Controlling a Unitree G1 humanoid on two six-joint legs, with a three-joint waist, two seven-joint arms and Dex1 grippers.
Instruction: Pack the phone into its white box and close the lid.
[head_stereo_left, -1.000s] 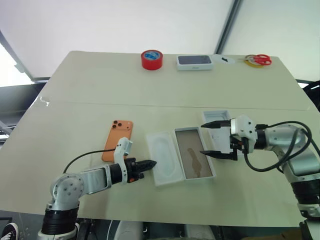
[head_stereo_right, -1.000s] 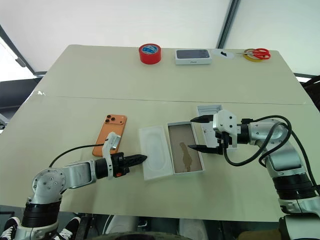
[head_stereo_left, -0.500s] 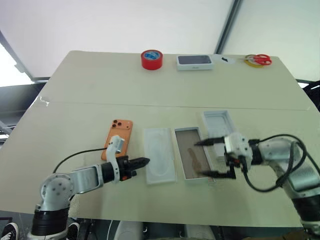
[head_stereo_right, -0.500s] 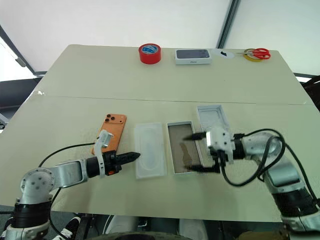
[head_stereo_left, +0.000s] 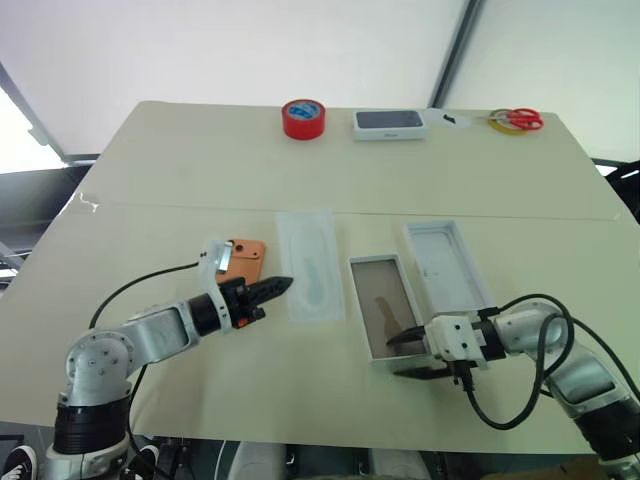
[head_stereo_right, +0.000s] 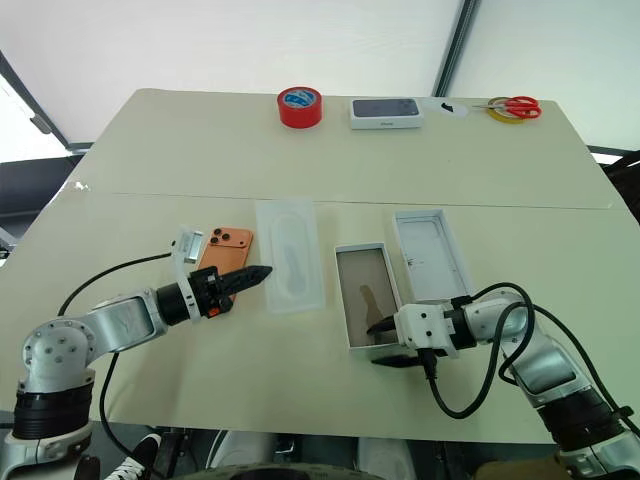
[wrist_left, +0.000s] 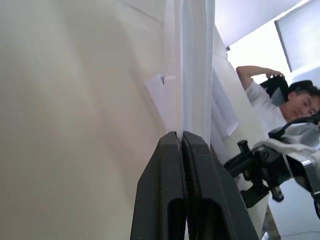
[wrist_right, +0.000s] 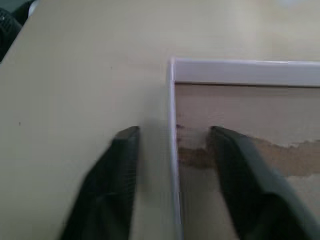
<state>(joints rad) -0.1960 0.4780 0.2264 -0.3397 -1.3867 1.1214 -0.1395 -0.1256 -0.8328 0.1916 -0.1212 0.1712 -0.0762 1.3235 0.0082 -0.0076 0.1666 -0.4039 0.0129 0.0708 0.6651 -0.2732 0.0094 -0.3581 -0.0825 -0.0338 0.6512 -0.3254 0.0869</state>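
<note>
I have the tray pinched in the left end effector and the right end effector straddling a wall of the white box.

My left end effector (head_stereo_right: 262, 271) is closed tight on the edge of the white moulded tray (head_stereo_right: 290, 256), holding it off the counter (head_stereo_right: 300, 160) over the far seam line. The phone (head_stereo_right: 222, 255) lies back-up on the counter, just beside the tray and partly hidden behind my left end effector. The white box (head_stereo_left: 385, 317) sits open in front of me, brownish floor showing, and my right end effector (head_stereo_left: 405, 353) is partly open with one finger inside and one outside its near wall, not clamped. The lid (head_stereo_left: 448, 265) rests inner face up, just off the box's right side.
</note>
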